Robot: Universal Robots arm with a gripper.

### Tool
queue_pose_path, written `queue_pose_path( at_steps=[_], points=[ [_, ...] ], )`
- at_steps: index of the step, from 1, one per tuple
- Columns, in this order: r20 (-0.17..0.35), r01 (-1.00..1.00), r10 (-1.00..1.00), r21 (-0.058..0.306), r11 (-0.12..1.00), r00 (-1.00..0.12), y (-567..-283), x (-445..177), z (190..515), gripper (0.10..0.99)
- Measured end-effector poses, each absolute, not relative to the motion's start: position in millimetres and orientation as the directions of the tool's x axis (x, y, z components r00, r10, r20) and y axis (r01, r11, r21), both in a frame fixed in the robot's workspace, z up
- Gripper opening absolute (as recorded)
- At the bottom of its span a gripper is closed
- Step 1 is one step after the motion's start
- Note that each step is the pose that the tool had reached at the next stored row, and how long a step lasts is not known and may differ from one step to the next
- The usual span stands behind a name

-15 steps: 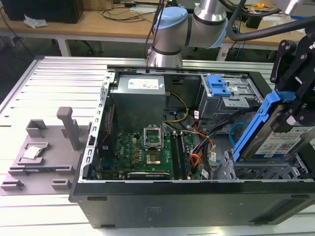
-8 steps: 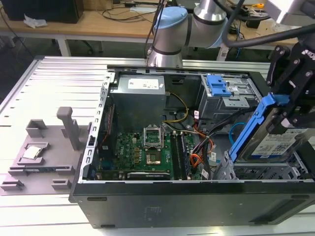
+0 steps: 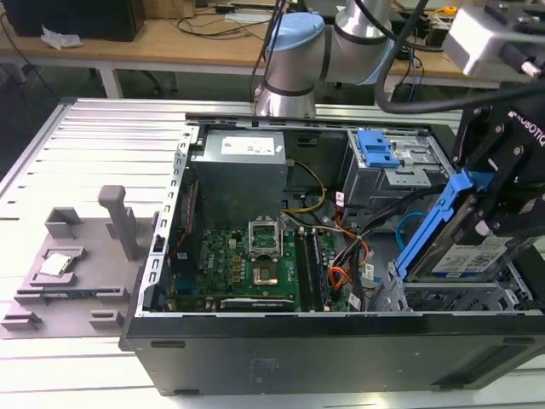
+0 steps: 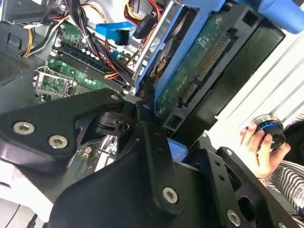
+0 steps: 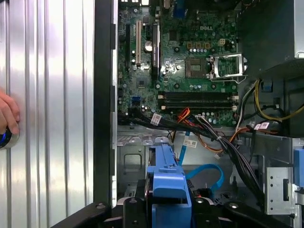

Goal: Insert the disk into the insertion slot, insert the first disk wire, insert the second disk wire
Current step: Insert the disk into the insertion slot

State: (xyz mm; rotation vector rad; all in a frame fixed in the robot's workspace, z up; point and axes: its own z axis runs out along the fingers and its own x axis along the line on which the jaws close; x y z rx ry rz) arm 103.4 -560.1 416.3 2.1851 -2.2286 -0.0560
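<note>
Exterior view: disk [image 3: 460, 252] stands steeply tilted

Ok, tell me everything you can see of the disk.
The disk is a flat silver-grey drive with a white label in a bright blue plastic carrier. Its green circuit-board underside shows in the second wrist view. It tilts steeply, clamped by the gripper, low end above the insertion slot.
</note>
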Motion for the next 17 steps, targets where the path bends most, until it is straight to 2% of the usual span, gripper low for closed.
queue_pose_path(
  at_steps=[9,17],
  points=[
    [-0.011,-0.999,-1.0,0.04,0.019,-0.02,-560.1,103.5,395.8,0.365],
    [-0.011,-0.999,-1.0,0.04,0.019,-0.02,-560.1,103.5,393.7,0.365]
  ],
)
